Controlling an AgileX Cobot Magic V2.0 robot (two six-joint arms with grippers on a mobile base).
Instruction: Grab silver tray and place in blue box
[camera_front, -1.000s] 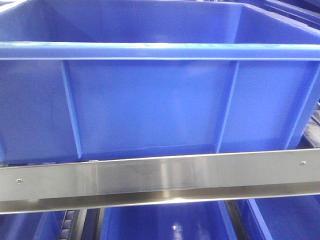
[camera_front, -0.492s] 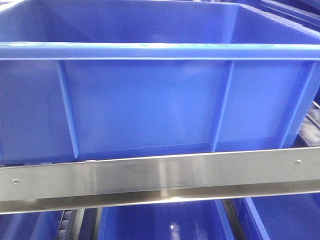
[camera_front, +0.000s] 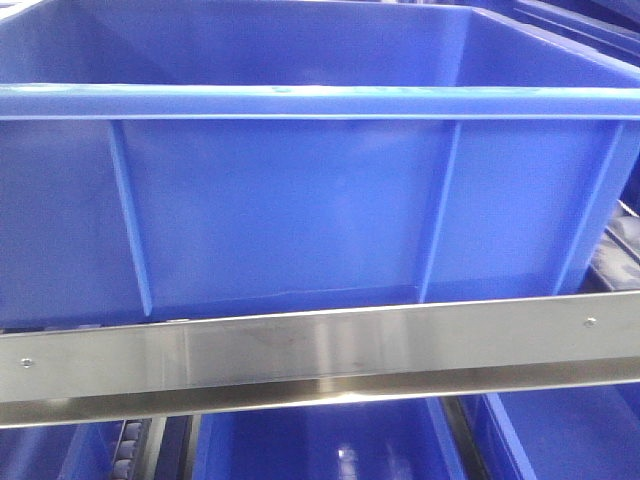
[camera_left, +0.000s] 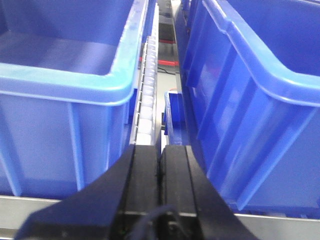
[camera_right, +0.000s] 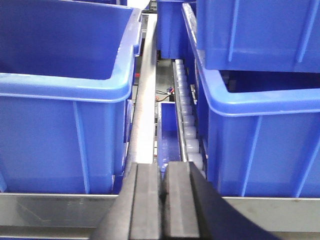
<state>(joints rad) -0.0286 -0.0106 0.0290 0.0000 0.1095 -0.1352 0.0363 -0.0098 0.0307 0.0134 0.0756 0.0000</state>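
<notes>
The blue box (camera_front: 300, 200) fills the front view: a deep bright-blue crate with a thick rim and vertical ribs, standing behind a steel rail. It is also the crate (camera_left: 250, 100) at the right of the left wrist view and the crate (camera_right: 65, 100) at the left of the right wrist view. No inside of it that shows holds anything. My left gripper (camera_left: 161, 149) is shut and empty, low before the gap at the box's left side. Before the gap at its right side, my right gripper (camera_right: 163, 167) is also shut and empty. The silver tray is out of view.
A brushed steel rail (camera_front: 320, 345) runs along the shelf front. Neighbouring blue crates (camera_left: 60, 85) (camera_right: 260, 120) flank the box, one with another crate stacked on it (camera_right: 260, 30). White roller tracks (camera_left: 146, 100) (camera_right: 186, 115) lie in the gaps. More blue bins (camera_front: 320, 450) sit on the lower level.
In the front view the blue box and the rail's screws have drifted a little to the left. Nothing was grasped or let go.
</notes>
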